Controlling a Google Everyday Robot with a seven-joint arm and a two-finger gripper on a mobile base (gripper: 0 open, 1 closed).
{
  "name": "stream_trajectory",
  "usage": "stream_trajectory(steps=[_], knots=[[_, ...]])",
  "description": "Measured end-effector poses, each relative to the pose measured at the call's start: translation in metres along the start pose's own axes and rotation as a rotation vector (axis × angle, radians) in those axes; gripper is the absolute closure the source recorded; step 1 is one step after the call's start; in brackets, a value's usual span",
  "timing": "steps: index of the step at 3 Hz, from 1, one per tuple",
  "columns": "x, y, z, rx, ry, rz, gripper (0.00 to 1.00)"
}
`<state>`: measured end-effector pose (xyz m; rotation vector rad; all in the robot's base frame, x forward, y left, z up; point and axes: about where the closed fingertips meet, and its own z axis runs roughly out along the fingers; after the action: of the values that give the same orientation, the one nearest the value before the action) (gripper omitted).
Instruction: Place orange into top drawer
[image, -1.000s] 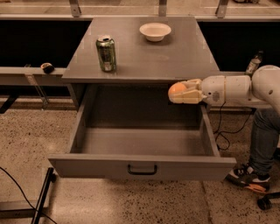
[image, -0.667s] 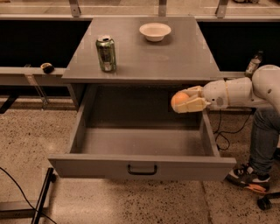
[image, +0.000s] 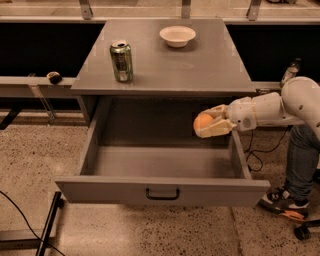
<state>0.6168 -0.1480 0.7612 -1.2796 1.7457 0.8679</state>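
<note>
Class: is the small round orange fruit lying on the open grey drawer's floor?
No: the white tool grips the small round orange fruit above the right side of the open grey top drawer.

This looks like a robot lab or test room. The hard speckled stone floor (image: 150, 232) has thin black cables (image: 20, 216) lying on it. A plain grey metal table (image: 210, 67) has its wide grey top drawer (image: 100, 190) open. A white robot arm (image: 270, 110) reaches in from the right. Its gripper (image: 202, 124) hangs over the drawer's right side, fingers closed round a small round orange (image: 201, 120). A person in blue jeans (image: 302, 160) and sports shoes sits beside the arm. A green drink can (image: 121, 61) and a shallow white bowl (image: 177, 36) sit on the table.
</note>
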Motion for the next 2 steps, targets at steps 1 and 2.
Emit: stream_trajectory(steps=[1, 2], knots=[[0.029, 0.008, 0.022, 0.049, 0.112, -0.148, 1.00], [0.068, 0.013, 0.054, 0.028, 0.219, -0.248, 1.00]])
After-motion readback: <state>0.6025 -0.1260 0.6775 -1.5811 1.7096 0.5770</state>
